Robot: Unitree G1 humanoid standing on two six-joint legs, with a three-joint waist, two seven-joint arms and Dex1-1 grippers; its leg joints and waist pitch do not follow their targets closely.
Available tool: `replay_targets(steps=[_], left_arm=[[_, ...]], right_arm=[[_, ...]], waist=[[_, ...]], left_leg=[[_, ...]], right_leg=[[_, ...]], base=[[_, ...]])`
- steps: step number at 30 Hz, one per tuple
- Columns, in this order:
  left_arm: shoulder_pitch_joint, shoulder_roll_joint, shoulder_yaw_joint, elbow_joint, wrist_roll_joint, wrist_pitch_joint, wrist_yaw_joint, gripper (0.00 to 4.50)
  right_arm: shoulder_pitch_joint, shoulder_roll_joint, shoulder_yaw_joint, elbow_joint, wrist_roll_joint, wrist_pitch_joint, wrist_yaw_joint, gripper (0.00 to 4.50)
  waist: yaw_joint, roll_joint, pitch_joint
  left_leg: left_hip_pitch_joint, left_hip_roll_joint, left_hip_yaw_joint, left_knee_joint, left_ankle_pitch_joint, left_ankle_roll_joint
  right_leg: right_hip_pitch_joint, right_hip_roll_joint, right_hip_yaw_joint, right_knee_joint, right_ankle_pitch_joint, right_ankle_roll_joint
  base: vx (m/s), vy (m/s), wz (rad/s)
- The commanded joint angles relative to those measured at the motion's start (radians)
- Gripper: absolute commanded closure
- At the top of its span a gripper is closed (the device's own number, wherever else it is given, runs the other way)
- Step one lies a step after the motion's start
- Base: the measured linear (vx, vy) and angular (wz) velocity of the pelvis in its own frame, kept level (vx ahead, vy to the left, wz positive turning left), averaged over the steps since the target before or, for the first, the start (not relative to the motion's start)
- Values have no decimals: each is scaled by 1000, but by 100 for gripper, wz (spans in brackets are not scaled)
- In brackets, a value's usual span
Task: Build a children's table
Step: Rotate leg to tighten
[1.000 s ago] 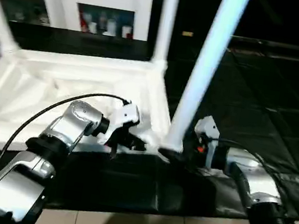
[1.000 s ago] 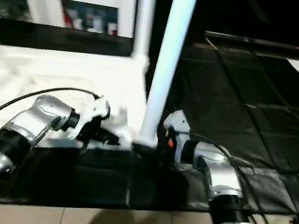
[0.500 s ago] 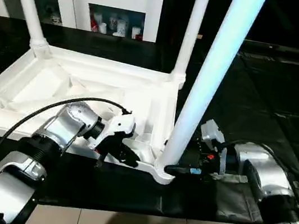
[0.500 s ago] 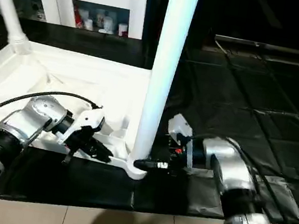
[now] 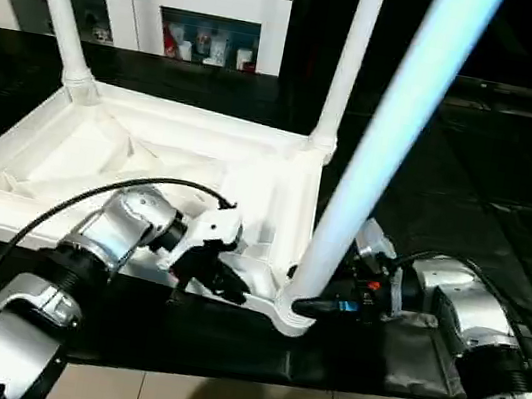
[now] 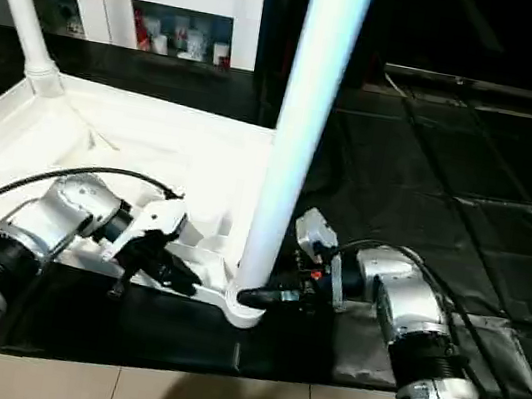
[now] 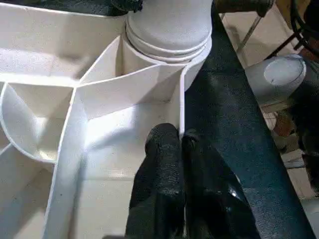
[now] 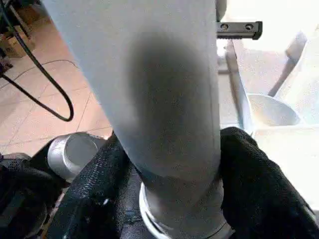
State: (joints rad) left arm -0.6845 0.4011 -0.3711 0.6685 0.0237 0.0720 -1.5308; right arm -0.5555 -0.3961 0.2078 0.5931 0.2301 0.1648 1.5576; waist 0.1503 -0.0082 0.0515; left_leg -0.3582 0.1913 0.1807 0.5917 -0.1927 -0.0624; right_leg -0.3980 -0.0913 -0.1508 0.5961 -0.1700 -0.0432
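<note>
The children's table [image 5: 132,153] lies upside down on a black mat [image 5: 463,231] on a raised work table, ribbed underside up, with two far legs standing in their sockets and the near-right leg [image 5: 374,156] in its corner socket [image 5: 286,314]. The right gripper [image 6: 266,298] has its jaws around the base of that leg. The left gripper [image 5: 223,279] is clenched, pinching the tabletop's near rim wall just beside the socket. To do this step well: left keeps the top pinned, right keeps the leg upright and turns or presses it until the collar sits flush, no leaning. Head views show the leg tilting slightly. The left wrist view shows the collar rings at the socket; the right wrist view shows both pads [image 8: 259,184] hugging the leg.
</note>
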Motion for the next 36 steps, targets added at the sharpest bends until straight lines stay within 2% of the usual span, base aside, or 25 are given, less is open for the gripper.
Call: replay_targets(steps=[1, 6, 7, 8, 10, 11, 12, 13, 14, 15, 16, 17, 18, 19, 20, 21, 23, 25, 27, 28, 30, 31, 32, 33, 36], left_arm=[[9, -10, -29, -18, 7, 11, -12, 450], [14, -29, -11, -15, 1, 36, 41, 450], [16, -44, 2, -17, -8, 63, 65, 450], [16, -44, 2, -17, -8, 63, 65, 450], [12, -79, 27, -12, -19, 110, 129, 450], [6, -103, 42, -2, -20, 128, 181, 450], [6, -103, 42, -2, -20, 128, 181, 450], [-12, -152, 72, 21, -22, 174, 284, 450], [-12, -152, 72, 21, -22, 174, 284, 450], [-20, -173, 83, 31, -22, 185, 329, 450], [-53, -230, 117, 75, -26, 213, 455, 450], [-58, -238, 122, 81, -27, 216, 471, 450], [-82, -274, 148, 112, -33, 232, 549, 450], [-106, -308, 174, 141, -42, 243, 619, 450], [-116, -319, 185, 152, -45, 246, 647, 450], [-122, -327, 192, 158, -47, 246, 667, 450], [-158, -374, 235, 192, -57, 248, 781, 450], [-176, -398, 254, 202, -54, 247, 833, 450], [-181, -405, 254, 198, -47, 250, 839, 450], [-181, -405, 248, 194, -41, 250, 835, 450], [-181, -399, 237, 196, -25, 248, 830, 450], [-180, -392, 228, 199, -14, 248, 821, 450], [-177, -385, 224, 200, -10, 249, 814, 450], [-174, -372, 217, 208, 0, 243, 806, 450], [-168, -349, 206, 214, 14, 230, 785, 450]], right_arm=[[-10, -3, 20, 0, 7, 10, 30, 221], [25, 9, 11, -39, 18, 32, 11, 234], [45, 17, 3, -57, 21, 44, -18, 235], [45, 17, 3, -57, 21, 44, -18, 236], [66, 50, -23, -58, 8, 54, -140, 238], [70, 75, -40, -45, -8, 63, -232, 238], [70, 75, -40, -45, -8, 63, -232, 239], [70, 129, -71, -16, -41, 73, -419, 240], [70, 129, -71, -16, -41, 73, -419, 243], [68, 153, -84, -3, -53, 73, -494, 243], [55, 220, -111, 24, -74, 107, -666, 246], [53, 229, -115, 28, -76, 111, -688, 247], [42, 273, -131, 48, -86, 132, -790, 249], [31, 313, -140, 68, -99, 145, -877, 249], [26, 328, -140, 77, -105, 142, -905, 250], [22, 338, -142, 84, -107, 138, -923, 252], [-18, 403, -159, 144, -109, 110, -1032, 253], [-56, 438, -181, 197, -108, 103, -1120, 255], [-84, 453, -194, 231, -114, 83, -1171, 255], [-93, 461, -210, 240, -103, 75, -1181, 255], [-100, 472, -233, 244, -102, 67, -1199, 201], [-103, 477, -248, 243, -103, 65, -1208, 187], [-102, 476, -252, 241, -102, 67, -1206, 187], [-98, 471, -256, 237, -103, 58, -1204, 164], [-89, 450, -243, 226, -117, 29, -1182, 144]], waist=[[-6, -9, -71], [-4, -8, -72], [-3, -3, -71], [-4, -5, -70], [-4, -3, -67], [-10, -4, -62], [-10, -4, -62], [-23, -1, -55], [-26, 0, -52], [-33, -4, -53], [-48, -3, -51], [-55, 0, -48], [-70, -3, -49], [-80, -1, -49], [-84, 1, -50], [-93, 1, -51], [-101, 3, -51], [-105, 2, -55], [-106, 2, -57], [-107, 2, -57], [-104, 1, -60], [-100, 1, -64], [-100, -1, -64], [-97, -2, -66], [-90, -8, -67]], left_leg=[[8, 61, -16, -63, -121, 68], [7, 60, -16, -62, -118, 68], [8, 60, -16, -63, -121, 66], [8, 60, -15, -63, -125, 66], [12, 62, -16, -66, -150, 53], [12, 60, -18, -70, -173, 40], [12, 60, -18, -70, -173, 40], [20, 55, -20, -72, -238, 12], [26, 53, -23, -71, -259, 2], [31, 47, -27, -69, -287, -7], [23, 49, -32, -75, -301, -11], [31, 48, -30, -74, -319, -14], [36, 43, -34, -70, -351, -20], [29, 39, -36, -68, -356, -22], [36, 38, -36, -66, -360, -19], [33, 38, -39, -66, -362, -9], [39, 40, -38, -67, -370, 4], [31, 44, -41, -73, -352, 10], [29, 48, -39, -75, -336, 15], [24, 50, -40, -78, -321, 17], [23, 52, -37, -79, -294, 23], [18, 53, -33, -80, -238, 34], [17, 53, -32, -79, -225, 39], [17, 53, -29, -78, -204, 47], [5, 46, -24, -73, -151, 66]], right_leg=[[57, -88, 77, -71, -281, -148], [58, -88, 77, -70, -268, -151], [57, -88, 77, -71, -272, -149], [57, -87, 78, -73, -277, -145], [55, -89, 77, -79, -315, -140], [56, -88, 75, -84, -354, -132], [56, -88, 75, -84, -354, -132], [53, -90, 70, -103, -479, -96], [48, -92, 64, -110, -526, -84], [54, -98, 60, -122, -582, -56], [58, -92, 56, -121, -587, -43], [49, -88, 54, -128, -598, -39], [48, -88, 45, -133, -624, -29], [56, -88, 37, -138, -639, -8], [53, -91, 33, -145, -646, -3], [58, -93, 28, -150, -636, 2], [53, -92, 28, -154, -605, -6], [60, -94, 32, -145, -553, -27], [59, -96, 39, -137, -511, -51], [62, -96, 45, -131, -479, -67], [62, -97, 52, -124, -433, -84], [65, -96, 61, -110, -348, -116], [66, -95, 62, -106, -327, -125], [65, -95, 65, -101, -305, -142], [68, -94, 72, -91, -279, -152]], base=[[0, 0, 0], [0, 0, 0], [0, 0, 0], [0, 0, 0], [0, 0, 0], [0, 0, 0], [0, 0, 0], [0, 0, 0], [0, 0, 0], [0, 0, 0], [0, 0, 0], [0, 0, 0], [0, 0, 0], [0, 0, 0], [0, 0, 0], [0, 0, 0], [0, 0, 0], [0, 0, 0], [0, 0, 0], [0, 0, 0], [0, 0, 0], [0, 0, 0], [0, 0, 0], [0, 0, 0], [0, 0, 0]])
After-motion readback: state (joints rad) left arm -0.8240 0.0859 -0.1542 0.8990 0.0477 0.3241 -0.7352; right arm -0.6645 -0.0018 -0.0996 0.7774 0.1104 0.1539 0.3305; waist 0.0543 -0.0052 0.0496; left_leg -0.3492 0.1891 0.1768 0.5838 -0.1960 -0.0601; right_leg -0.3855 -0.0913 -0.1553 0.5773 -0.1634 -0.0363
